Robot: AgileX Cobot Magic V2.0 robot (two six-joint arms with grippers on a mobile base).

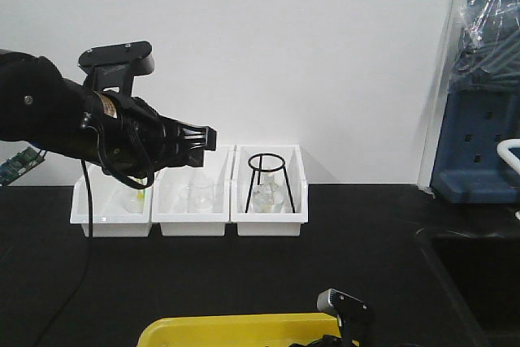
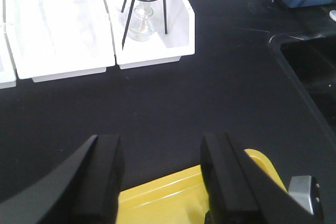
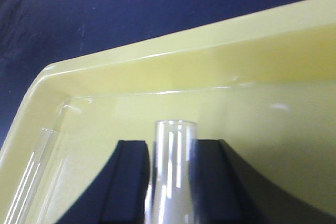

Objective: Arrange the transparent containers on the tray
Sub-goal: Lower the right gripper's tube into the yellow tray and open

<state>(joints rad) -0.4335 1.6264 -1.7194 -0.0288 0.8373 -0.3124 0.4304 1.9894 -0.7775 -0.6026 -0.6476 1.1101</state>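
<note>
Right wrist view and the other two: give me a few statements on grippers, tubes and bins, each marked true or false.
1. The right gripper is shut on a test tube above the yellow tray. True.
2. The left gripper holds a tube. False: its fingers stand apart with nothing between them.
3. Another tube lies in the tray along its left wall. True.
4. The black ring stand sits in the leftmost white bin. False: it is in the rightmost bin.
5. The tray sits behind the bins. False: it is at the near edge.
</note>
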